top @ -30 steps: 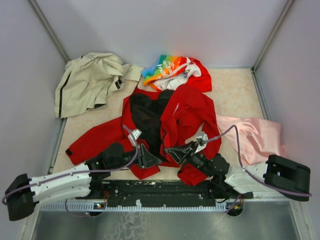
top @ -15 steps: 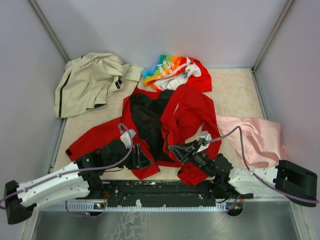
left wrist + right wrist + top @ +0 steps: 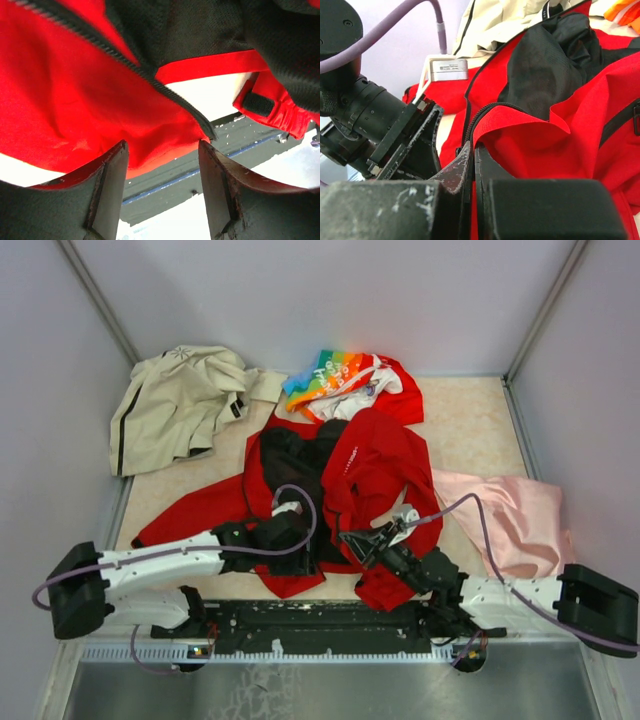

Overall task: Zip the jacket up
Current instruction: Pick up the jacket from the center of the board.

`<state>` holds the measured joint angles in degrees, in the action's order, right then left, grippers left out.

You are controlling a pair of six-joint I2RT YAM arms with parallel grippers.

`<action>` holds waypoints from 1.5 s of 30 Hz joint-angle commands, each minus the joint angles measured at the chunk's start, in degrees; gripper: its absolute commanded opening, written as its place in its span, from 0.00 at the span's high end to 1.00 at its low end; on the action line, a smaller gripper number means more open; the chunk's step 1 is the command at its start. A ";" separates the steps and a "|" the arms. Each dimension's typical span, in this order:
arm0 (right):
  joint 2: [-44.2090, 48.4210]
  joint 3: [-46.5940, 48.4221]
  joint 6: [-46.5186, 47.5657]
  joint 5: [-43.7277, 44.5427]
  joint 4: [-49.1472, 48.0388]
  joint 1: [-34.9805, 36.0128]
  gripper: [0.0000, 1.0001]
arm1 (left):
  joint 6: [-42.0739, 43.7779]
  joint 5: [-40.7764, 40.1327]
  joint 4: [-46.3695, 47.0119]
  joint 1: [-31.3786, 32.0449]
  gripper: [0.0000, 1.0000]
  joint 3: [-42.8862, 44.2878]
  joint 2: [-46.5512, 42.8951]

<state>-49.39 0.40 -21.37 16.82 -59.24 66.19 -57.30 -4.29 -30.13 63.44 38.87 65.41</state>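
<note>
From above, the jacket point(image 3: 375, 465) lies open on the table point(image 3: 470, 425) with its black lining up, spreading away ahead of both end effectors. The left end effector point(image 3: 288, 540) sits over the lower hem of one front panel. The right end effector point(image 3: 358, 540) is at the facing panel's edge, just beside it across a strip of lining.

In the left wrist view, the fingers point(image 3: 112, 185) stand wide apart and clamp nothing. The red hem hangs just ahead of the tips, and the zipper track point(image 3: 150, 80) runs diagonally beyond them, ending near one finger.

In the right wrist view, the fingers point(image 3: 470, 165) are pressed flat together, apparently pinching the zipper-lined edge of the red panel that rises straight ahead of them.

The step in hand looks like gathering the two bottom zipper ends, and no zipping has begun. Next, the left end effector would need to close on the track's lower end and bring it to the held side for mating. The slider is not visible.
</note>
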 commanded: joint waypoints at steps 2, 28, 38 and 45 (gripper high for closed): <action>-1.94 -3.36 1.38 2.78 -2.81 -1.03 1.00 | -0.39 -2.79 -2.04 1.49 0.36 7.32 9.79; -10.60 -5.27 -2.65 1.16 -9.77 -6.42 1.00 | -4.15 -8.48 -13.94 2.02 0.33 10.82 35.05; -8.74 -4.36 -1.02 2.42 -5.64 -6.50 1.00 | -8.04 -12.02 -18.22 6.59 0.32 9.06 42.43; -6.01 -4.22 -0.02 4.44 -2.24 -6.46 1.00 | -9.13 -15.85 -18.22 7.55 0.48 6.77 40.61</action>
<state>-57.32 0.40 -23.20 17.61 -61.23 60.20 -63.51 -19.68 -41.47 71.22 56.03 97.89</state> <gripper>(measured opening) 0.005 0.582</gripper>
